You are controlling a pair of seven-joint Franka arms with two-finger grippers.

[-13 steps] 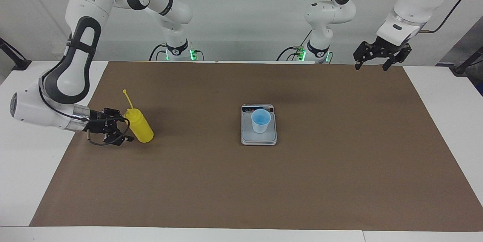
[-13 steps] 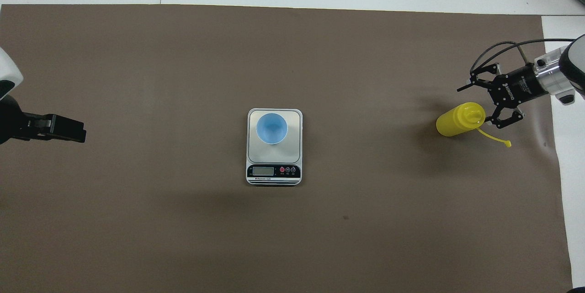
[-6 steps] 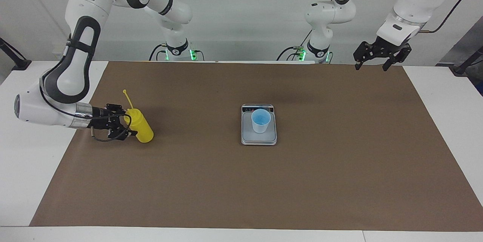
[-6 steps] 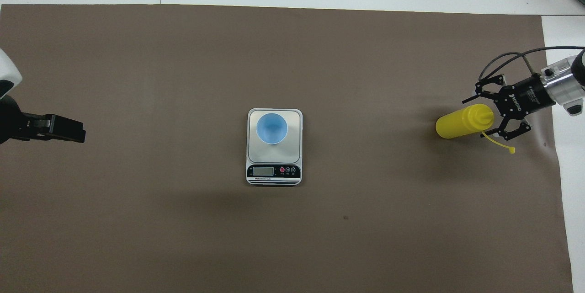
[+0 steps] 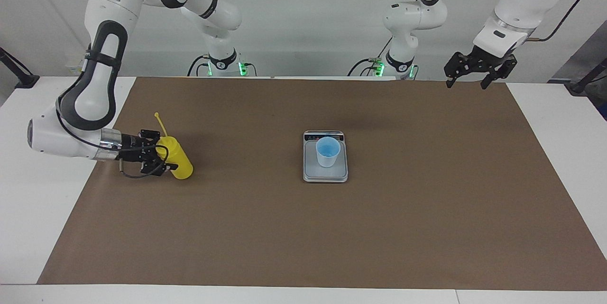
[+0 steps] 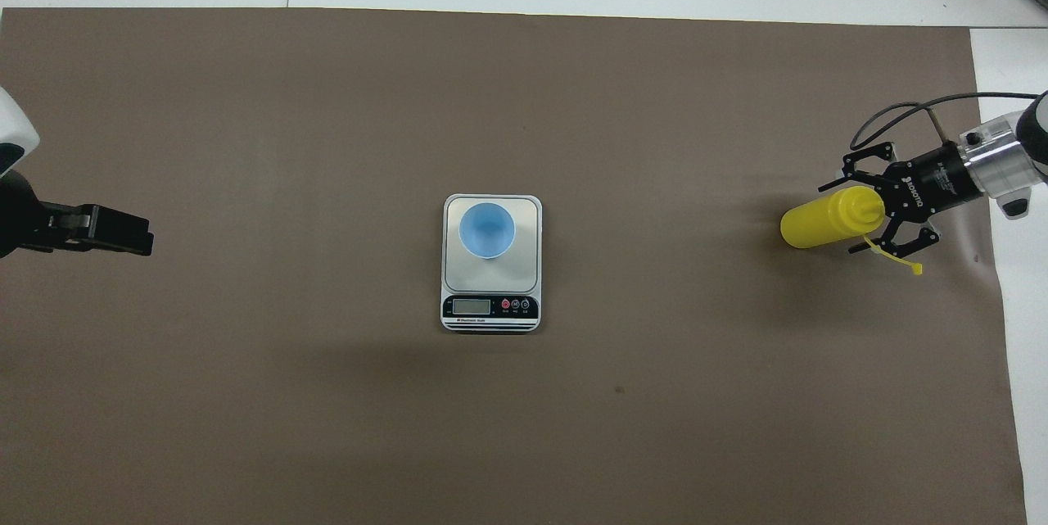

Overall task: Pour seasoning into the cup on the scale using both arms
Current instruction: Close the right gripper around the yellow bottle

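The yellow seasoning bottle [image 5: 176, 159] stands on the brown mat toward the right arm's end of the table, its tethered tip cap [image 5: 157, 115] sticking up. It also shows in the overhead view [image 6: 819, 219]. My right gripper [image 5: 160, 152] reaches in slanting downward, open, with a finger on each side of the bottle's upper part [image 6: 850, 214]. The light-blue cup [image 5: 327, 151] stands on the scale [image 5: 325, 174] at mid-table, and the cup [image 6: 487, 230] and the scale [image 6: 530, 214] also show in the overhead view. My left gripper [image 5: 467, 83] waits open, raised over the mat at the left arm's end [image 6: 106, 230].
A brown mat [image 5: 427, 209] covers most of the white table [image 5: 559, 119]. The scale's display strip [image 6: 490, 306] faces the robots. Nothing else stands on the mat.
My right gripper has moved in toward the bottle and now straddles its upper part. The bottle has shifted slightly. The left arm has not moved.
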